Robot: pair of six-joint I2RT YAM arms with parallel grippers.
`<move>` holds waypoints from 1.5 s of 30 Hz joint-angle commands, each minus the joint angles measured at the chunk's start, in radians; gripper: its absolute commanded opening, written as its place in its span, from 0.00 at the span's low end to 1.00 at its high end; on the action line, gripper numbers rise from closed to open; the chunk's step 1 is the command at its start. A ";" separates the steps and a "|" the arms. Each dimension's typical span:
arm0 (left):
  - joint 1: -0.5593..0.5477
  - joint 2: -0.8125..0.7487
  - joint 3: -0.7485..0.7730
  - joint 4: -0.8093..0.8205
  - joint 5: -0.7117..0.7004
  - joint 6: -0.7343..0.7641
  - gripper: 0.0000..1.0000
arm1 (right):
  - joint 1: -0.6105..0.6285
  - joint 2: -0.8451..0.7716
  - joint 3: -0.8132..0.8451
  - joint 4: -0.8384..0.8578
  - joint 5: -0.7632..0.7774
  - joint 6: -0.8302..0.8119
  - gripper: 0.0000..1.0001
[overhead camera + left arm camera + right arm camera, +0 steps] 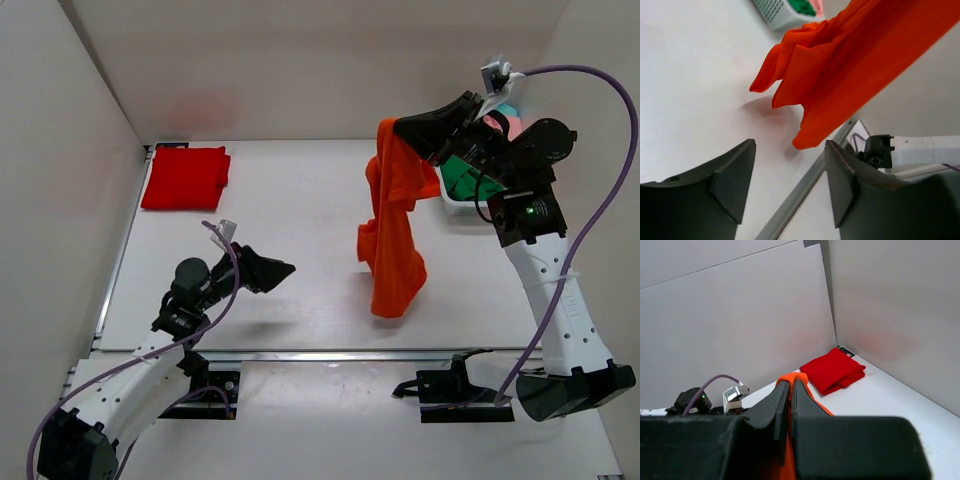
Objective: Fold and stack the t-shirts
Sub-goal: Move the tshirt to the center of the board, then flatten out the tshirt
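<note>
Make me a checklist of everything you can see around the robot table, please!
Surface: white table, smooth.
Job's things: orange t-shirt hanging from the right gripper toward the table; red t-shirt folded at the far left corner; green cloth and pink cloth in the basket.
Clutter: white lattice basket, far right; nothing else seen.
Grippers: right fingers shut on the orange t-shirt; left gripper open, holding nothing.
Cables: purple cable on each arm.
Surroundings: white walls.
</note>
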 commanded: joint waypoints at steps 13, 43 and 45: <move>-0.248 0.532 0.130 0.595 -0.205 0.208 0.75 | 0.071 -0.081 -0.070 0.149 0.070 0.023 0.00; 0.174 0.074 0.852 -0.506 -0.196 0.297 0.00 | -0.212 -0.213 0.022 -0.493 0.086 -0.127 0.00; 0.200 0.101 0.877 -0.520 -0.185 0.313 0.00 | -0.208 -0.207 0.015 -0.524 0.093 -0.147 0.00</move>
